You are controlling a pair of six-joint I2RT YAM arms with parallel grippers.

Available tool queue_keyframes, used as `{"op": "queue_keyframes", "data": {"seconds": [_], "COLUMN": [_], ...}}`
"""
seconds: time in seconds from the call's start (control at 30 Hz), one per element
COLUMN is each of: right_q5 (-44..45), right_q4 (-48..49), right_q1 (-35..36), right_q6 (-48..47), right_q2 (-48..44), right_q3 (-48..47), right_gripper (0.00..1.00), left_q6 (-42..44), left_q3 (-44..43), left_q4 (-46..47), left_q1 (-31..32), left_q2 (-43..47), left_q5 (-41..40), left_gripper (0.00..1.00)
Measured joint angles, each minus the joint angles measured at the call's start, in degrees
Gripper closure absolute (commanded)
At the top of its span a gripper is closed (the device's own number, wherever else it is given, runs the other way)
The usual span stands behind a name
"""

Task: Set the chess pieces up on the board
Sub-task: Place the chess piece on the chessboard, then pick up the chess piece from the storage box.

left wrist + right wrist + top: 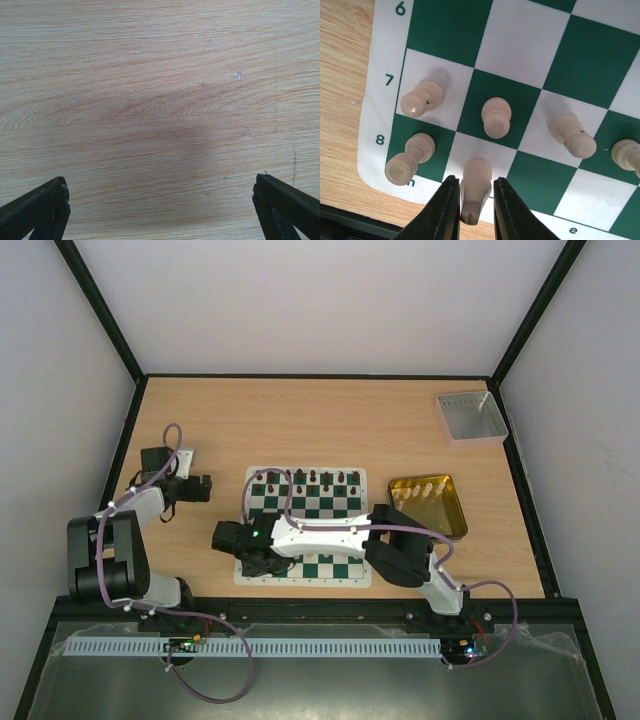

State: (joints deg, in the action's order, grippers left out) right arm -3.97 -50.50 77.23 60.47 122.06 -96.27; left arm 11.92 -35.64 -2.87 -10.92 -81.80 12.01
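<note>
R pincer straddled a cream piece standing on the board, near row by the corner. Pads hugged it; couldn't tell if gripping. Step: placing. Next you needed to open fully, lift straight up w/o tipping it, then fetch another from the tin. L pincer gaped wide, empty, over bench.

pale wood-grain worktop, boxed in by plain white walls at the back and both sides. black frame bars along corners and edges. soft, even light, only faint shadows on the grain. grey ledge in front, crossed by a white slotted strip.
</note>
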Motion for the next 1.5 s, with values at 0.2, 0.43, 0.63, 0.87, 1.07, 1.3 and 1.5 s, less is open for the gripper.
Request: {"op": "queue_keyframes", "data": {"seconds": [0.2, 0.43, 0.63, 0.87, 1.07, 1.3, 1.5], "right_q5": [0.6, 1.7, 2.7, 4.9, 9.2, 14.6, 12.0], "right_q4": [0.0, -0.3, -0.5, 1.5, 2.7, 2.2, 6.1], "right_q1": [0.0, 0.0, -0.7, -6.4, -21.0, -35.6, -47.2], "right_q6": [0.0, 0.3, 0.6, 1.2, -0.6, -6.6, -11.3], "right_q2": [0.0, -0.8, -6.4, -24.6, -40.0, -42.9, -42.5], "right_q3": [0.0, 0.0, 0.3, 9.9, 24.4, 29.4, 36.5], "right_gripper": [0.80, 0.72, 0.67, 0.68, 0.59, 0.65, 0.68], "left_q6": [0.0, 0.0, 0.0, 0.0, 0.0, 0.0, 0.2], "left_q3": [0.0, 0.0, 0.0, 0.0, 0.0, -0.1, -0.5], "left_q4": [0.0, 0.0, 0.0, 0.0, 0.0, 0.0, -0.3], "left_q1": [0.0, 0.0, 0.0, 0.0, 0.0, 0.0, 0.1], "left_q2": [0.0, 0.0, 0.0, 0.0, 0.0, -0.4, -1.4], "left_q5": [0.0, 0.0, 0.0, 0.3, 0.6, 0.7, 1.3], "left_gripper": [0.01, 0.00, 0.01, 0.01, 0.01, 0.01, 0.01]}}
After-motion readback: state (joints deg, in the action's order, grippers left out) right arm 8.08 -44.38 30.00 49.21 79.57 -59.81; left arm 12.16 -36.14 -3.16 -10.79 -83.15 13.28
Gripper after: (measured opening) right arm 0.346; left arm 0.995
